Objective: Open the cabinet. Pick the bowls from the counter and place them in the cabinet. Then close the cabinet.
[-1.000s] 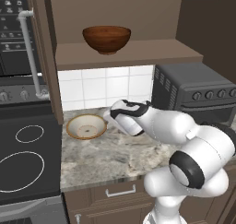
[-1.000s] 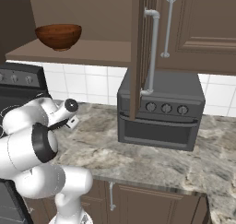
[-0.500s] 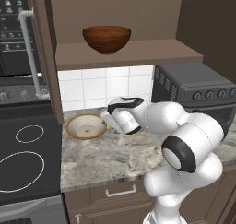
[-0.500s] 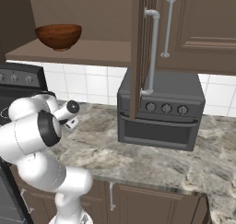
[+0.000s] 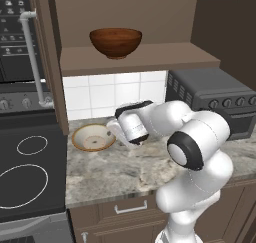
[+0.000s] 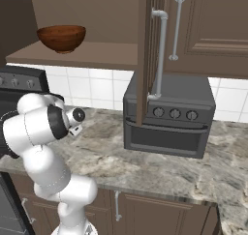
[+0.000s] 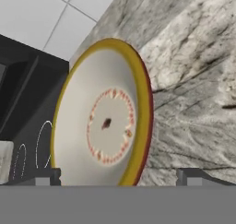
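Dark brown wood, the cabinet (image 5: 135,32) stands open above the bench (image 5: 110,169), its door (image 6: 147,55) swung out edge-on, and the reddish-brown bowl (image 5: 115,42) already sits on its shelf. The marbled stone bench carries the remaining cream-and-tan bowl (image 5: 93,137), which lies near the back wall, just beside the black stovetop (image 5: 27,172). The white arm reaches low over the bench with its hand turned toward that bowl. In the hand view the shallow bowl (image 7: 102,126) lies straight ahead, between the two fingertips (image 7: 191,177), its round mouth facing the camera. The jaws stand wide apart and empty. My judgement: the coming move is a short advance onto the near rim.
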